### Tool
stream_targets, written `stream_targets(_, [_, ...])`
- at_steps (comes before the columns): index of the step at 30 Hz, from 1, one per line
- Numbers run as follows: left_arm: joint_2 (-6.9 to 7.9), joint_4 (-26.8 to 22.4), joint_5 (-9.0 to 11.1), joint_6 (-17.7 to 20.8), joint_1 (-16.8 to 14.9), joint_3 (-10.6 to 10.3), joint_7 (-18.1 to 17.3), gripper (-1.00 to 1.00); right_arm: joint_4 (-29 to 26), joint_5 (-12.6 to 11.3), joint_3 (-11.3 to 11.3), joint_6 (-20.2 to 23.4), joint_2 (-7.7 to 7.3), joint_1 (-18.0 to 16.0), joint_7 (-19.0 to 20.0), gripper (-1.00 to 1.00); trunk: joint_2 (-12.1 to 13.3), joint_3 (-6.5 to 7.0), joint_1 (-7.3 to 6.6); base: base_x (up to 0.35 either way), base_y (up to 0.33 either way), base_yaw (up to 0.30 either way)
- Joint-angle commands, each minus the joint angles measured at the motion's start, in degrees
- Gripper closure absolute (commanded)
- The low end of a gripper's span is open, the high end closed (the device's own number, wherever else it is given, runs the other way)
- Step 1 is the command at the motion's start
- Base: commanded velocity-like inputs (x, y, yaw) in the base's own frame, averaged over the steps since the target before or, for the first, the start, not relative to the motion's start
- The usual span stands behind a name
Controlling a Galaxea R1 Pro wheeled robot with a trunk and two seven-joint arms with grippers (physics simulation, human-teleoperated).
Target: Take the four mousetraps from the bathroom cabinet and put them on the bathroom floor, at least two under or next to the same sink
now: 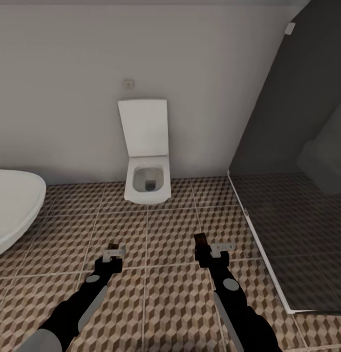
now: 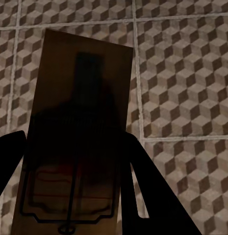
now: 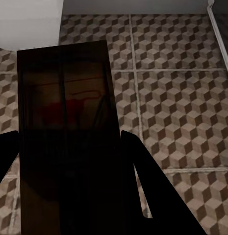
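The bathroom floor [image 1: 170, 303], tiled in a brown and beige cube print, spreads from the near edge to the pale wall, with a dark glass shower screen [image 1: 297, 146] from one to four o'clock, the curved white rim of a bathtub [image 1: 14, 205] at nine, and a toilet [image 1: 147, 171] with its lid up at twelve. Both arms reach forward over the tiles. The left gripper [image 2: 74, 196] is closed on a mousetrap [image 2: 77, 142], its dark fingers pinching the long edges near the wire end, the board sticking out over the floor. The right gripper [image 3: 69, 196] likewise clamps a second mousetrap [image 3: 64, 112], which looks darker, a reddish mark faint on its face. Each trap is probably light, stiff and thin, so an edge pinch suits it; the wire parts look easiest to snag or bend.
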Motion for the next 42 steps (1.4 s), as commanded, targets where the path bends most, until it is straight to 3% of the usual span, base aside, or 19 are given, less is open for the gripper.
stream_targets(1, [0.09, -0.12, 0.45, 0.19, -0.06, -0.35, 0.56, 1.0, -0.08, -0.39, 0.11, 0.25, -0.01, -0.03, -0.36, 1.0, -0.45, -0.32, 0.23, 0.0, 0.0, 0.0])
stream_targets(34, [0.07, -0.21, 0.45, 0.19, -0.04, -0.36, 0.56, 1.0, -0.08, -0.39, 0.13, 0.25, -0.01, -0.03, -0.36, 1.0, -13.28, -9.08, 7.26, 0.0, 0.0, 0.0])
stream_targets(38, [-0.04, -0.37, 0.45, 0.19, -0.02, -1.58, 0.56, 1.0, -0.08, -0.39, 0.11, 0.25, -0.01, -0.03, -0.36, 1.0, -13.28, -9.45, 7.26, 0.0, 0.0, 0.0])
stream_targets(42, [-0.02, -1.06, 0.45, 0.19, 0.03, -4.4, 0.56, 1.0, -0.08, -0.39, 0.11, 0.25, -0.07, -0.03, -0.36, 1.0, -13.28, -9.81, 7.26, 0.0, 0.0, 0.0])
